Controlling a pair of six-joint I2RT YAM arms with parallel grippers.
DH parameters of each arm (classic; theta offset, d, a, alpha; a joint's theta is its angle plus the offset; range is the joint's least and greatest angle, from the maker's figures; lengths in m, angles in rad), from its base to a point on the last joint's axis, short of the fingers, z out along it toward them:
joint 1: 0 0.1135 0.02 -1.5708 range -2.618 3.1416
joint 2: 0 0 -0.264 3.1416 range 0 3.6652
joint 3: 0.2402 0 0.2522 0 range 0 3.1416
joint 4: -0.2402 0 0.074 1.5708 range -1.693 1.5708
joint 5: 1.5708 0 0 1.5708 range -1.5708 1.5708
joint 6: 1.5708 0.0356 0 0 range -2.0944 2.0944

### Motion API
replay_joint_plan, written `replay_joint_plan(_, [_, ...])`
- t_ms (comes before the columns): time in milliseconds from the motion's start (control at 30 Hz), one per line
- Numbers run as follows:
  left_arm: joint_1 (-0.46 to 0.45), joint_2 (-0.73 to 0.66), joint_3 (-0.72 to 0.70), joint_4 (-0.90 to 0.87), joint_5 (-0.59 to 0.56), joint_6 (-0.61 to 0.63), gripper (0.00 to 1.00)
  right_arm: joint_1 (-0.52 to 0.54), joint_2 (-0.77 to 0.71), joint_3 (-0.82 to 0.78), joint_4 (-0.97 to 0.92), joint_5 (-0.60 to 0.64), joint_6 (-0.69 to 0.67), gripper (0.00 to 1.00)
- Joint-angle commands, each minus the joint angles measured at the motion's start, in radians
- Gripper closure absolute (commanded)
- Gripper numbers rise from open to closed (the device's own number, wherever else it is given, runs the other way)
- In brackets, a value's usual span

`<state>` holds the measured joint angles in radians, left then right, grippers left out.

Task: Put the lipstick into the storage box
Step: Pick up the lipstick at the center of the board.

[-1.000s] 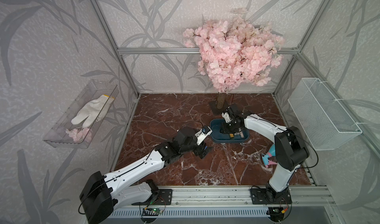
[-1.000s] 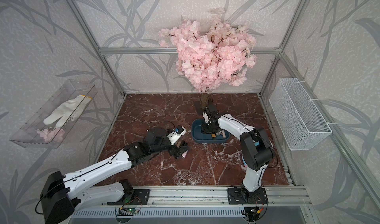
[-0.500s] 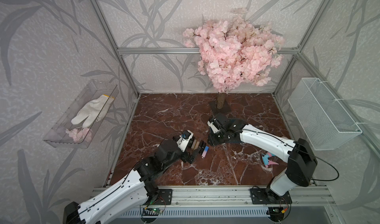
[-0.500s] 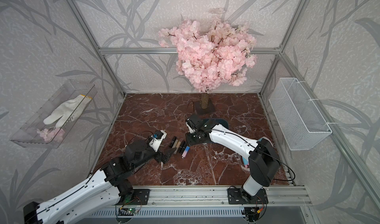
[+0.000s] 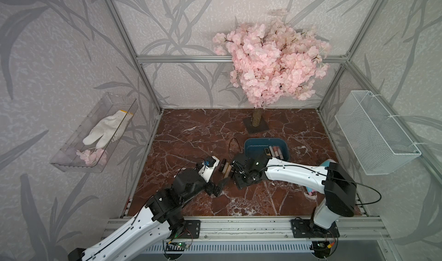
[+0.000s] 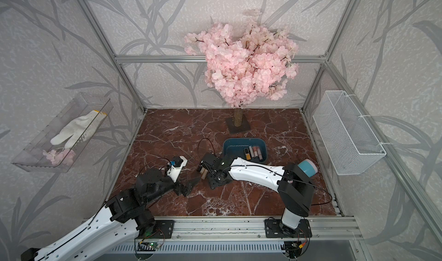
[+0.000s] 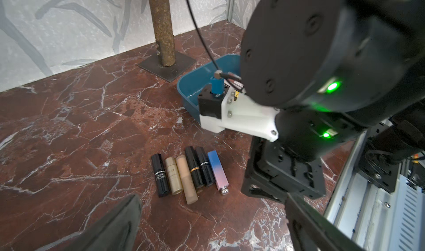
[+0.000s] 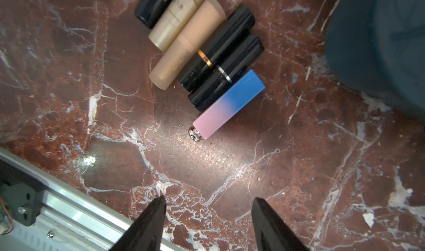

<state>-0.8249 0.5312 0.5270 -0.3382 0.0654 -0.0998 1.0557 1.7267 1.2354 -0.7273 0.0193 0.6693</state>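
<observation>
Lipsticks (image 5: pixel 274 152) sit in your storage box (image 5: pixel 253 145); row of six (image 8: pixel 202 54) waits ahead of right gripper's (image 8: pixel 208 199) parted, empty jaws; left gripper (image 5: pixel 220 186) gapes wide.

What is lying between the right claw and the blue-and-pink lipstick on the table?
Nothing visible. In the right wrist view, only bare marble table separates the open right gripper from the blue-and-pink lipstick. The black lipstick beside it lies on its far side, away from the fingertips.
</observation>
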Motion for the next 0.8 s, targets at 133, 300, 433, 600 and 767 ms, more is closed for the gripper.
replay_joint_plan(133, [-0.003, -0.024, 0.018, -0.118, 0.076, 0.058, 0.00, 0.008, 0.128, 0.039, 0.003, 0.023, 0.019, 0.34])
replay_joint_plan(300, [-0.003, -0.061, 0.016, -0.135, 0.051, 0.055, 0.00, 0.008, 0.178, 0.082, -0.001, 0.041, 0.020, 0.33])
replay_joint_plan(433, [-0.003, -0.066, 0.020, -0.151, 0.047, 0.070, 0.00, 0.008, 0.213, 0.116, -0.008, 0.051, 0.030, 0.32])
replay_joint_plan(600, [-0.004, -0.063, 0.019, -0.148, 0.039, 0.081, 0.00, 0.008, 0.255, 0.157, -0.028, 0.081, 0.047, 0.29])
replay_joint_plan(767, [-0.003, -0.059, 0.025, -0.142, 0.019, 0.093, 0.00, -0.002, 0.302, 0.209, -0.080, 0.118, 0.053, 0.28])
